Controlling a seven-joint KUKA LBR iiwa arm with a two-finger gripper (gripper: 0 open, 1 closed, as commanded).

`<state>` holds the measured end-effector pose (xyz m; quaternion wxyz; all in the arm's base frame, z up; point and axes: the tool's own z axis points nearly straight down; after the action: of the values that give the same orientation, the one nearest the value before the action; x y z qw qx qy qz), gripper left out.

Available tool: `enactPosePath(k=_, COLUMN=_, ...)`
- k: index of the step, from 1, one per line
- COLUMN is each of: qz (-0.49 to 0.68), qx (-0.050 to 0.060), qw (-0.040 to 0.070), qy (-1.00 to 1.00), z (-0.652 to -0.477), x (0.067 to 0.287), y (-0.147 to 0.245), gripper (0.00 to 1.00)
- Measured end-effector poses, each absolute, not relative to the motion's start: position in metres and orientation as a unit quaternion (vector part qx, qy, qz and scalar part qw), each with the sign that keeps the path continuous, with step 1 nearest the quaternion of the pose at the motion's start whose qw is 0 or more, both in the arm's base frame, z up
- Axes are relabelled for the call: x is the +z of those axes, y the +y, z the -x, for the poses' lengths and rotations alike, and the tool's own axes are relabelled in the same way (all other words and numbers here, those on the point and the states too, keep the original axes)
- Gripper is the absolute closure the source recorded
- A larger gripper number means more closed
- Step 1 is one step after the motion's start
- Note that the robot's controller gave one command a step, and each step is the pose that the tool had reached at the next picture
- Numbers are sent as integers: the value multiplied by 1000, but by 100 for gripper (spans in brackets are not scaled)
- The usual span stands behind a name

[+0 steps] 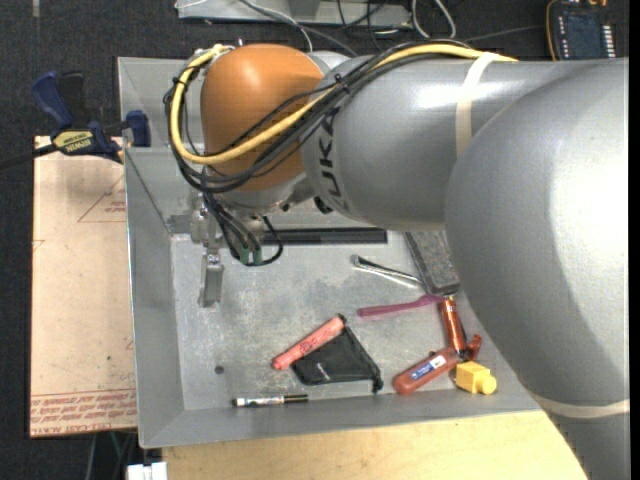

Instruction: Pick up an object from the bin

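Camera view: gripper (210,273) hangs low at 9 o'clock side of bin (152,318), over bare floor, under orange wrist cover (255,108). Honestly can't tell if it's spread or pinched together, since wrist and cables block most of it. Nearest thing is long black rod (330,236), lying flat just off gripper's 3 o'clock. Metal tweezers (385,270) and pink stick (400,309) sit further that way. Red marker (308,344) lies right against black wedge (340,361) around 5 o'clock. Thin pen (270,400) lies along 6 o'clock wall.
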<state>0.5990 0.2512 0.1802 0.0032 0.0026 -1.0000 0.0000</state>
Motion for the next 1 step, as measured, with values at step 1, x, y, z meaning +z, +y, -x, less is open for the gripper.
enactPosePath(k=1, qz=0, qx=-1, qw=-1, qy=-1000, z=-601, x=186, y=250, gripper=0)
